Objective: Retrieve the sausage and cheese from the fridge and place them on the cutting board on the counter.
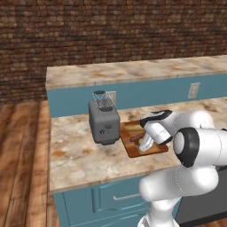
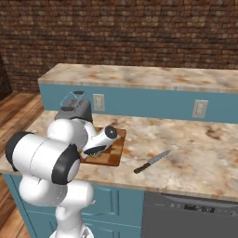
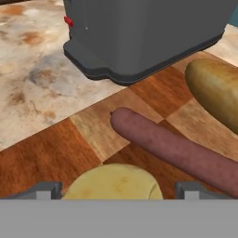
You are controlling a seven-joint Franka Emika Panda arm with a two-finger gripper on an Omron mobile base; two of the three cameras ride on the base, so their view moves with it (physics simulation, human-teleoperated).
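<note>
The reddish-brown cutting board [image 3: 46, 158] lies on the beige counter [image 1: 75, 150], right of the grey toaster. On it rest the dark-red sausage [image 3: 172, 146] and the yellowish cheese [image 3: 111, 183]. My gripper [image 3: 118, 190] hangs low over the board's near part, pointing down at it. It is open, and the cheese sits on the wood between the spread fingertips [image 3: 46, 188]. The base views show the hand [image 1: 144, 142] over the board [image 2: 114, 155], with the sausage [image 1: 136, 136] just behind it. The fridge is out of view.
A grey toaster [image 1: 104, 119] stands at the board's left edge, close to the hand. A pale tan loaf [image 3: 216, 88] lies on the board's far side. A knife [image 2: 151, 161] lies on the counter right of the board. The teal back ledge [image 2: 153, 100] carries white outlets.
</note>
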